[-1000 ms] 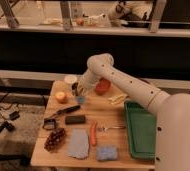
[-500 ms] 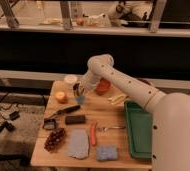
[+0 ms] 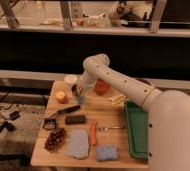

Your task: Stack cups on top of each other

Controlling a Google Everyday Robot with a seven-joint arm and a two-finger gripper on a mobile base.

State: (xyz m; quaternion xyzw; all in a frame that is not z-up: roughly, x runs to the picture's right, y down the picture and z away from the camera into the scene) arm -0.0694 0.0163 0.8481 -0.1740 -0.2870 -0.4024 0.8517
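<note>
My gripper (image 3: 78, 93) hangs from the white arm over the back left of the wooden table (image 3: 115, 112). A small light-blue tumbler (image 3: 81, 100) shows right under the gripper, at or just above the table top. A dark, shiny bit at the gripper's left side (image 3: 74, 90) may be the silver metal cup, but the gripper hides most of it. I cannot tell whether the two cups touch or whether either one is held.
A white round bowl (image 3: 70, 78) and an orange fruit (image 3: 61, 96) lie left of the gripper, and a red bowl (image 3: 102, 87) lies to its right. Nearer the front are a black utensil (image 3: 65, 111), grapes (image 3: 55, 138), a grey-blue cloth (image 3: 78, 143), a blue sponge (image 3: 107, 152) and a green tray (image 3: 138, 127).
The gripper has stayed over the same back-left spot, shifting only slightly up and down. Nothing else on the table has moved.
</note>
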